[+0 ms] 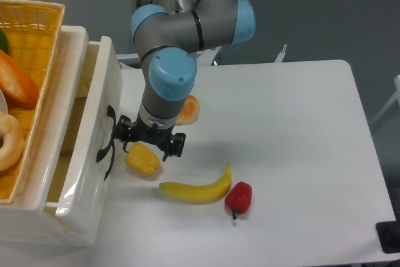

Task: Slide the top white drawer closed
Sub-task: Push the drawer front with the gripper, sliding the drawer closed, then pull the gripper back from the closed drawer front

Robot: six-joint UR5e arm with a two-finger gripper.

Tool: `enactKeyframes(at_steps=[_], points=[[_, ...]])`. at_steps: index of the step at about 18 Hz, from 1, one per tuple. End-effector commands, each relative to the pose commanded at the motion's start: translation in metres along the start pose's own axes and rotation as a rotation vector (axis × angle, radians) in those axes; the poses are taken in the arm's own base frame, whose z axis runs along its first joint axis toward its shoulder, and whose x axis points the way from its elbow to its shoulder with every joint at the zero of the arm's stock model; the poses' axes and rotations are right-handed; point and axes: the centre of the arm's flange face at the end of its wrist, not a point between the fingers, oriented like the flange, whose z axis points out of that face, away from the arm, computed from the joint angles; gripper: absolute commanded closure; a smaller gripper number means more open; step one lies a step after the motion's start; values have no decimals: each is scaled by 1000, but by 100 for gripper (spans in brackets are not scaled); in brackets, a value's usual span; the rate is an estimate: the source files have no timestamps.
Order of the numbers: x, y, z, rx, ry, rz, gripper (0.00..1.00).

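Observation:
The top white drawer [87, 154] stands out a short way from the cabinet [72, 39] at the left, its front panel tilted towards the camera. A curved black handle [106, 139] sits on that panel. My gripper [149, 141] hangs well above the table just right of the panel. Its fingers are spread wide, so it is open and holds nothing. The left fingertip [122, 132] is at the handle, touching or nearly touching the drawer front. Only a narrow strip of the drawer's inside shows.
A yellow pepper [142, 159] lies right under the gripper. A banana [195, 190] and a red pepper [239, 197] lie further front, a bread roll [189, 109] behind the wrist. A yellow wicker basket [28, 35] with food sits on the cabinet.

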Motion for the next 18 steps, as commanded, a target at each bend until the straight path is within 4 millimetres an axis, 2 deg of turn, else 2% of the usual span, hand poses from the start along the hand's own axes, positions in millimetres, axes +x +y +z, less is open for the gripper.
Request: enactKeyframes(at_steps=[3,13,15,18], points=[[3,1,-3,4,-4,5,0],[5,3,4,-8,4,4,0],[13,2,6,-11,7,17,0],[13,2,6,-10,9,17,0]])
